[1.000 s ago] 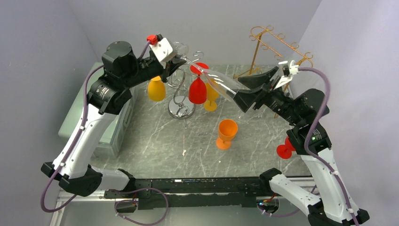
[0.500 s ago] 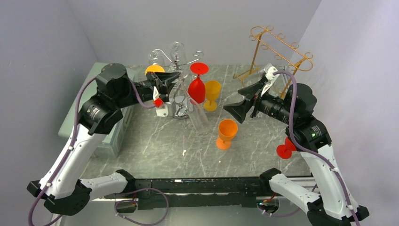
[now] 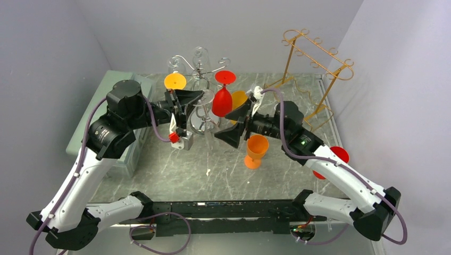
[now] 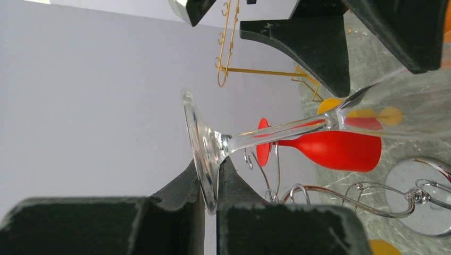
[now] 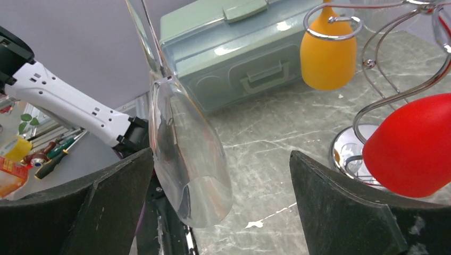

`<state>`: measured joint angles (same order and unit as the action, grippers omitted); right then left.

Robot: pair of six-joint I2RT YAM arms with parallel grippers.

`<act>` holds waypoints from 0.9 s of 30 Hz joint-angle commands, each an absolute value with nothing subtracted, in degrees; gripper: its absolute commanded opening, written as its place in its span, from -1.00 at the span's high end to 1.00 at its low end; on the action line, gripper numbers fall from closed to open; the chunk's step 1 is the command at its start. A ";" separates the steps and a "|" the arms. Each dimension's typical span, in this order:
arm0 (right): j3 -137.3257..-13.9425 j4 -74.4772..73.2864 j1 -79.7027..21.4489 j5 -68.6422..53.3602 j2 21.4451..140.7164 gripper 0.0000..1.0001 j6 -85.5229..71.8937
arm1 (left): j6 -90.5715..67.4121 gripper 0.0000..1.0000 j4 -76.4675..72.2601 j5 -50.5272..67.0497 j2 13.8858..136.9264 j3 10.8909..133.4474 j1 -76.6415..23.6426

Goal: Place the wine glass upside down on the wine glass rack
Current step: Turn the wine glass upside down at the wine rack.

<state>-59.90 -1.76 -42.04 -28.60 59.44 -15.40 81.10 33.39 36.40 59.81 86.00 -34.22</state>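
The clear wine glass (image 3: 207,98) hangs bowl-down, and my left gripper (image 3: 198,99) is shut on its foot. In the left wrist view the foot (image 4: 201,142) is pinched between my left gripper's (image 4: 211,180) pads, with the stem running right to the bowl. My right gripper (image 3: 223,127) is open beside the bowl. In the right wrist view the bowl (image 5: 190,164) sits between the right gripper's (image 5: 220,210) wide fingers, close to the left one, not clamped. The silver wine glass rack (image 3: 204,123) stands just behind, carrying an upside-down red glass (image 3: 222,101) and a yellow glass (image 3: 175,81).
An orange glass (image 3: 256,150) stands upright below the right gripper. A yellow glass (image 3: 240,99) stands behind it. A red glass (image 3: 333,158) stands at the right edge. A gold rack (image 3: 314,56) is at the back right. A green box (image 3: 123,139) sits at the left.
The right gripper let go of the bowl and opened. The left gripper swung the glass down to hang bowl-down by the silver rack. The right arm then moved left until its open fingers flank the bowl.
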 commanded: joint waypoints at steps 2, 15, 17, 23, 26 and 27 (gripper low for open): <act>-57.17 10.53 -44.82 -23.90 59.07 -1.00 -14.11 | 82.85 1.00 33.40 39.49 59.06 88.06 -34.28; -55.16 8.39 -52.59 -15.58 66.03 -0.83 -10.68 | 83.66 1.00 35.15 38.90 58.49 88.48 -34.28; -52.49 10.32 -52.73 -13.51 63.99 -0.74 -11.50 | 84.05 1.00 35.67 38.64 58.30 88.31 -34.28; -45.46 15.98 -52.82 -9.14 59.03 -0.63 -13.31 | 85.14 1.00 36.00 38.93 57.67 87.12 -34.28; -45.76 16.43 -52.82 -9.16 59.57 -0.32 -13.34 | 84.64 1.00 35.59 39.02 57.73 86.94 -34.28; -46.00 16.67 -52.82 -8.99 60.06 -0.18 -13.46 | 84.21 1.00 35.27 39.05 57.74 86.80 -34.28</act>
<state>-45.98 13.65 -53.60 -13.52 59.99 -13.54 83.92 35.59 36.73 59.81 86.02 -34.33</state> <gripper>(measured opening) 0.687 0.103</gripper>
